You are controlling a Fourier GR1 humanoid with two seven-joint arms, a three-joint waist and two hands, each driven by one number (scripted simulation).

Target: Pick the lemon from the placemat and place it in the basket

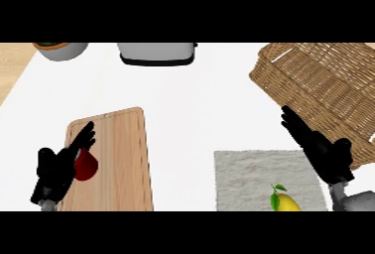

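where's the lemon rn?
In the head view, the yellow lemon with a green leaf lies at the lower right on the grey textured placemat, below the woven wicker basket and beside the right hand.

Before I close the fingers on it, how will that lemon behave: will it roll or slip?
The lemon looks rounded and smooth, so it may roll if nudged. The textured placemat under it should probably damp that. Its leaf and stem look thin, a poor hold; grip the body. The right hand is open, above and apart from it.
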